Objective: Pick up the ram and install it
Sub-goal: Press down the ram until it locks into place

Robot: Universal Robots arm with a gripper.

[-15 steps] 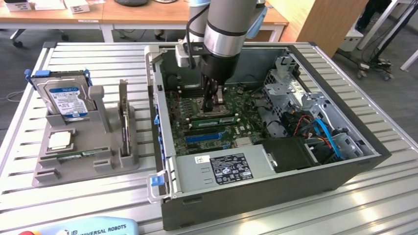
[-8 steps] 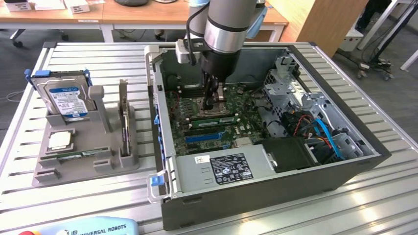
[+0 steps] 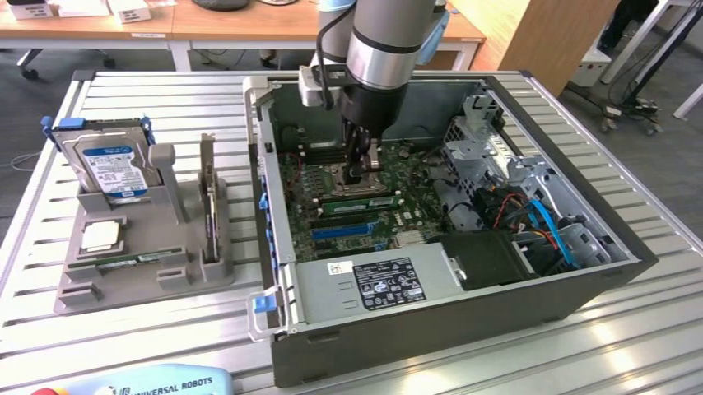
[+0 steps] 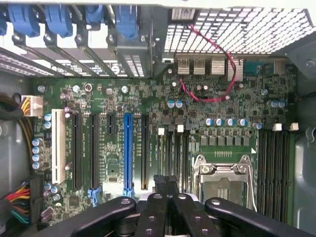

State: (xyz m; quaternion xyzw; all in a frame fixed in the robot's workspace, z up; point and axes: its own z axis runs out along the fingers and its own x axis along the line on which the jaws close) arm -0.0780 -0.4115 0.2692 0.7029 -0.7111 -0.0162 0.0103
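The gripper (image 3: 364,177) is down inside the open computer case (image 3: 571,304), fingers pressed together, just above the green ram (image 3: 354,202) lying in its slot on the motherboard (image 4: 148,98) (beside the silver processor socket (image 4: 224,180)), with case walls all around

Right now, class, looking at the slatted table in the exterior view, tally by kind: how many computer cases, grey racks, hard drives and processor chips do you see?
Computer case: 1
Grey rack: 1
Hard drive: 1
Processor chip: 1
Total: 4
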